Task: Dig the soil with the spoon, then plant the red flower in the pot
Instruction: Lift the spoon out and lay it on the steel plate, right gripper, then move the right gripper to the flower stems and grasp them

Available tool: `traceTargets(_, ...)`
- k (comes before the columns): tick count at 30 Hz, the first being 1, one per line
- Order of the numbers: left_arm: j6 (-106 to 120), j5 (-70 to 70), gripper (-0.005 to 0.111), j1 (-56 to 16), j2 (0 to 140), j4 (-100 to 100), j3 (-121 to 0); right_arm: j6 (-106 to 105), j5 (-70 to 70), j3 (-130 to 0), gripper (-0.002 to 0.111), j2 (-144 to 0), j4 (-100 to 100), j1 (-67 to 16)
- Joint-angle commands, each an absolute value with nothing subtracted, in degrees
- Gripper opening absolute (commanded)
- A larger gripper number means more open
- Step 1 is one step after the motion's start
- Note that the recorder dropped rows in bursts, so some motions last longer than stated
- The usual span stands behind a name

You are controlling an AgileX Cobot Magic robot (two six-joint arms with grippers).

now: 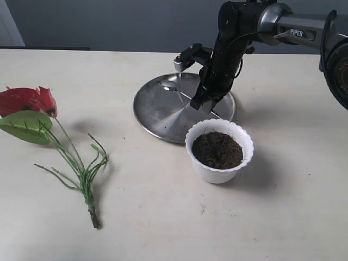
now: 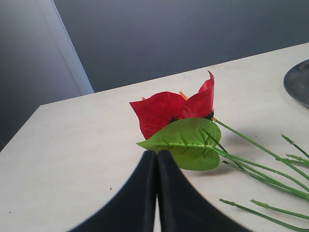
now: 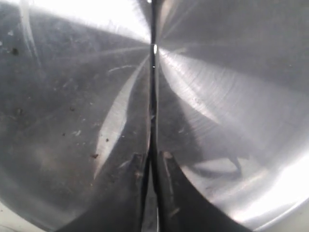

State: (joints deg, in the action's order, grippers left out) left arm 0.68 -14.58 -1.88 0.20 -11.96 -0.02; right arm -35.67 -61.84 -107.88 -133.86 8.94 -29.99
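Observation:
The red flower (image 1: 27,99) lies flat at the table's left, its green leaf (image 1: 24,126) beside the blooms and its stems trailing toward the front. My left gripper (image 2: 157,152) is shut and empty, its tips well above the table; the exterior view does not show it. The white pot (image 1: 247,144) stands upright right of centre, filled with dark soil (image 1: 217,149). Behind it my right gripper (image 1: 199,103) points down over the steel plate, shut on the spoon (image 3: 153,96), whose thin handle runs edge-on out past the fingertips (image 3: 166,166).
The large round steel plate (image 1: 157,109) lies behind the pot, tilted slightly, with a few soil crumbs on it (image 3: 94,155). Its edge shows in the left wrist view (image 2: 299,82). The right arm (image 1: 234,32) reaches in from the upper right.

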Motion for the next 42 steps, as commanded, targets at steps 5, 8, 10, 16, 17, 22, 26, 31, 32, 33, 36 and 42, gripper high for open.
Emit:
traceTargets(5,0.6,-14.0,0.000,-1.8,0.0,-11.7,0.0,-34.6,-62.0,-108.2,0.039,-132.5,9.7,-29.8)
traceTargets(8,0.6,-14.0,0.000,-1.8,0.0,-11.7,0.0,-33.8,-61.9,-108.3,0.039,-131.1,9.9,-29.8)
traceTargets(10,0.6,-14.0,0.000,-1.8,0.0,-11.7,0.0,-33.7,-62.2,-108.3,0.039,-129.6,11.6,-29.8)
traceTargets(16,0.6,-14.0,0.000,-1.8,0.0,-11.7,0.0,-32.8,-66.2,-108.3,0.039,-123.6,30.1,-30.2)
traceTargets(17,0.6,-14.0,0.000,-1.8,0.0,-11.7,0.0,-32.8,-67.4,-108.3,0.039,-122.8,33.4,-30.8)
traceTargets(22,0.6,-14.0,0.000,-1.8,0.0,-11.7,0.0,-32.8,-68.4,-108.3,0.038,-120.3,35.8,-39.1)
traceTargets(26,0.6,-14.0,0.000,-1.8,0.0,-11.7,0.0,-28.0,-62.5,-108.3,0.038,-120.7,30.1,-49.9)
traceTargets(31,0.6,-14.0,0.000,-1.8,0.0,-11.7,0.0,-13.2,-52.7,-108.3,0.038,-122.2,7.2,-60.3)
traceTargets(32,0.6,-14.0,0.000,-1.8,0.0,-11.7,0.0,-10.8,-51.3,-108.3,0.038,-122.6,5.2,-61.6)
traceTargets(33,0.6,-14.0,0.000,-1.8,0.0,-11.7,0.0,-9.2,-50.1,-108.3,0.038,-123.1,4.7,-62.5)
traceTargets(36,0.6,-14.0,0.000,-1.8,0.0,-11.7,0.0,-8.4,-48.2,-108.3,0.038,-124.4,5.9,-63.7)
traceTargets(42,0.6,-14.0,0.000,-1.8,0.0,-11.7,0.0,-8.2,-48.6,-108.4,0.048,-127.3,7.2,-63.6)
